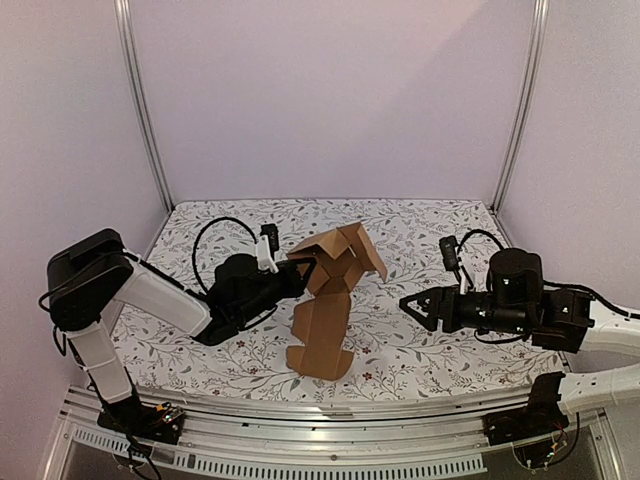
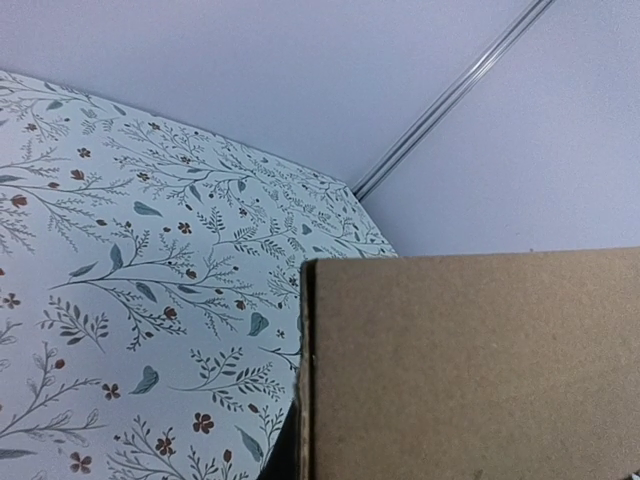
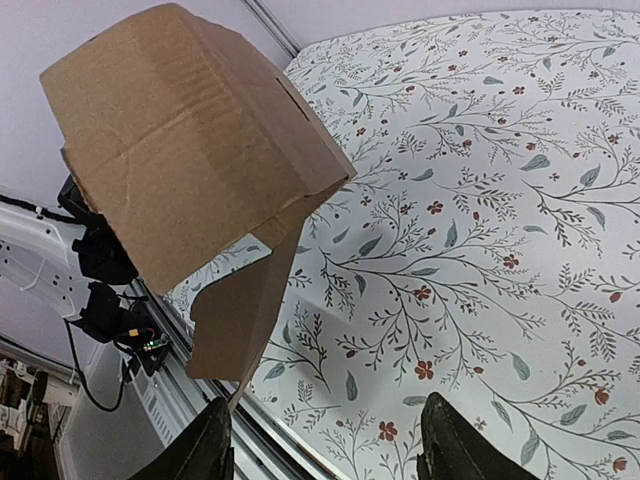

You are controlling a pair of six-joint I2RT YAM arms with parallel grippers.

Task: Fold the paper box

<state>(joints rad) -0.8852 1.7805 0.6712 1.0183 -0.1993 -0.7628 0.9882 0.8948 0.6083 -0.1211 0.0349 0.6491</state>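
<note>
The paper box (image 1: pixel 322 325) is a partly folded brown cardboard piece. Its upper panels are lifted at mid-table and a long flap hangs down to the floral table. My left gripper (image 1: pixel 303 268) is shut on the box's upper left panel. In the left wrist view the box (image 2: pixel 470 360) fills the lower right and hides the fingers. My right gripper (image 1: pixel 412 304) hovers to the right of the box, apart from it and open. In the right wrist view the box (image 3: pixel 180 170) hangs at upper left, and the right gripper (image 3: pixel 325 450) has only table between its fingers.
The floral table cover (image 1: pixel 420 240) runs back to white walls with two metal corner posts (image 1: pixel 145 110). A slotted metal rail (image 1: pixel 330 440) runs along the near edge. Black cables (image 1: pixel 210 240) loop over the left arm.
</note>
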